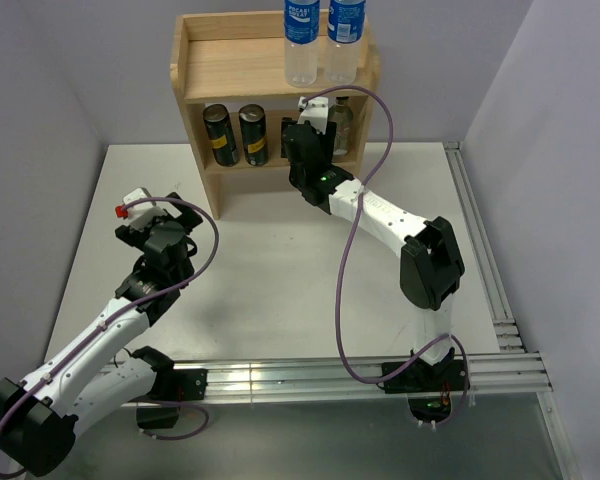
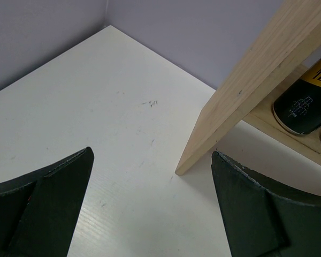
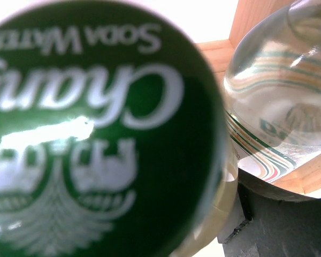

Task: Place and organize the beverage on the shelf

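Seen from above, a light wooden shelf point(image 1: 230, 65) stands at the far edge of a white table point(image 1: 270, 270). Two clear plastic bottles with blue labels point(image 1: 301, 40) stand upright side by side on its top tier. On the lower tier, two dark gold-banded cans point(image 1: 220, 135) stand together at the left, and a clear glass bottle point(image 1: 342, 125) stands at the right end.

The right tool point(image 1: 312, 125) reaches into the lower tier between the cans and that bottle. Its wrist camera is almost filled by the green cap point(image 3: 91, 123) of a Chang soda water bottle, just beside the other glass bottle. Only one dark finger point(image 3: 289, 225) shows, so whether the tool grips the bottle cannot be told.

The left tool point(image 2: 152, 155) hangs over bare table near the shelf's left side panel, fingers wide apart and holding nothing.
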You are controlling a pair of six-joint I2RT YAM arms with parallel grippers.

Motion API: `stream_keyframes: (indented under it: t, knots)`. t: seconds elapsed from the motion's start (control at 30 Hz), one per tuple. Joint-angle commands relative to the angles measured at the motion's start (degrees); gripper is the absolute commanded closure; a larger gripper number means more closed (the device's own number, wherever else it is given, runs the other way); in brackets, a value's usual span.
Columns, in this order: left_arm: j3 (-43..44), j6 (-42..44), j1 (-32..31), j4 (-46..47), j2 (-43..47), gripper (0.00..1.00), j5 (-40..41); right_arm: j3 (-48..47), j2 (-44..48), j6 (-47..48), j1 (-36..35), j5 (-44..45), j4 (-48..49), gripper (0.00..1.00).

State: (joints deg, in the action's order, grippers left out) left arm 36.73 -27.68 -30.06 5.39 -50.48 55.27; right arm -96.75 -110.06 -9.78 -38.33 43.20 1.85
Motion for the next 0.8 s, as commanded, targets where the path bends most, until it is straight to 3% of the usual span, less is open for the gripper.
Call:
stream_keyframes:
  t: [0.0,0.43,0.5,0.77]
  knots:
    - [0.01,0.96,0.27,2.26,0.12,0.01,-0.95,-5.12,1.34,-1.91,2.03,2.33,6.85,0.77]
    - [0.01,0.96,0.27,2.35,0.29,0.01,-1.12,-4.24,1.69,-2.61,2.03,2.68,6.41,0.38]
    - [0.01,1.05,0.18,2.35,0.29,0.01,-1.21,-4.24,1.6,-2.79,2.03,2.68,6.24,0.26]
    - [0.01,1.05,0.27,2.43,0.38,0.01,-1.21,-4.06,1.51,-2.88,2.03,2.59,6.06,0.11]
